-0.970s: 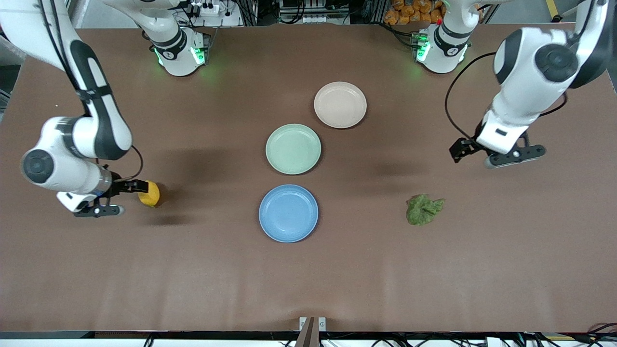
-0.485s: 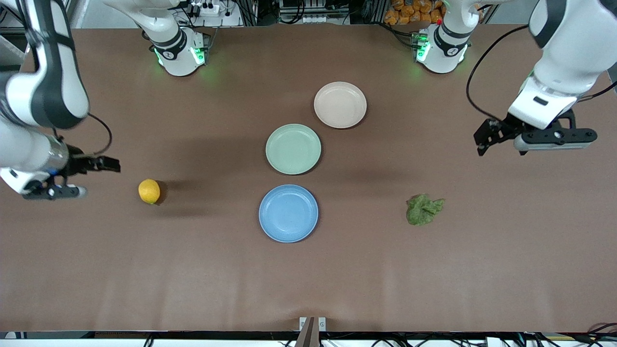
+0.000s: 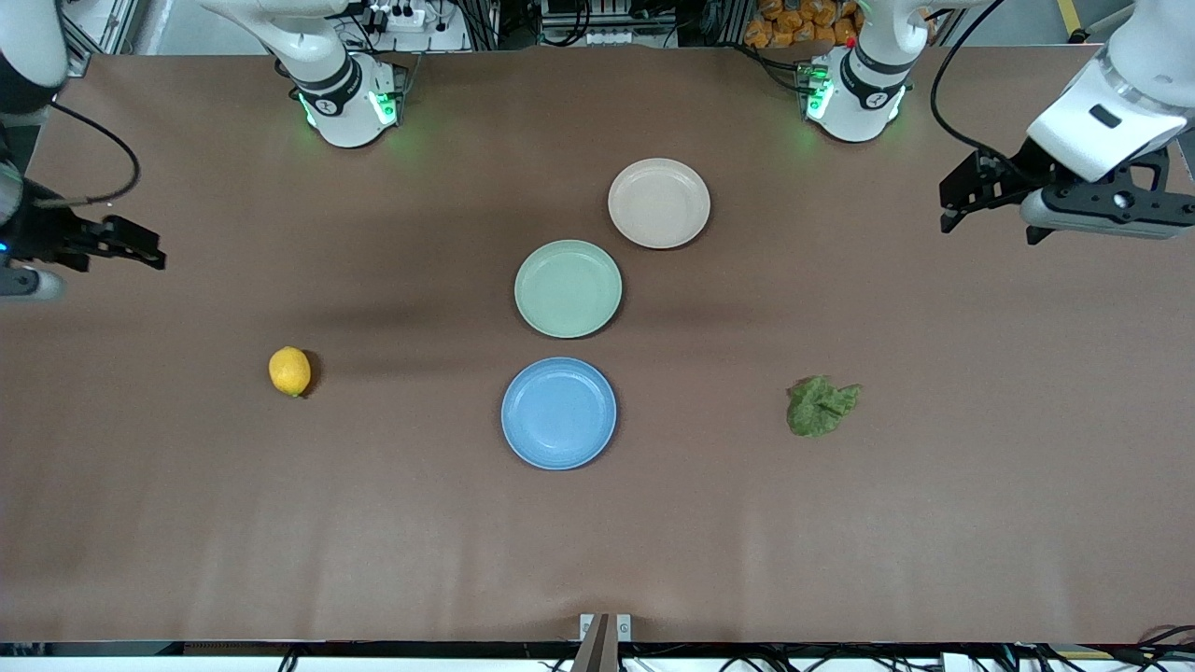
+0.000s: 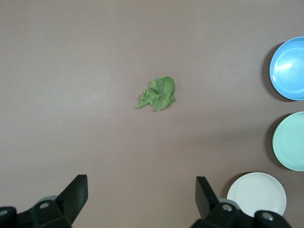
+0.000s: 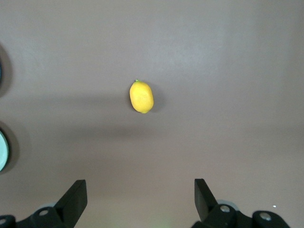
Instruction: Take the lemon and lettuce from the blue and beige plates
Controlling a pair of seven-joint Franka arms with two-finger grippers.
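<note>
A yellow lemon (image 3: 289, 371) lies on the brown table toward the right arm's end; it shows in the right wrist view (image 5: 141, 97) too. A crumpled green lettuce leaf (image 3: 820, 405) lies on the table toward the left arm's end, seen also in the left wrist view (image 4: 158, 93). The blue plate (image 3: 558, 413) and the beige plate (image 3: 659, 203) are empty. My right gripper (image 3: 140, 250) is open and empty, high over the table's edge at the right arm's end. My left gripper (image 3: 971, 196) is open and empty, high over the left arm's end.
An empty green plate (image 3: 568, 287) sits between the blue and beige plates. The three plates also show at the edge of the left wrist view (image 4: 289, 68). The arm bases (image 3: 345, 93) stand along the table's top edge.
My right gripper has let go of the lemon on the table and risen away toward the table's edge. My left gripper has risen and moved away from the lettuce.
</note>
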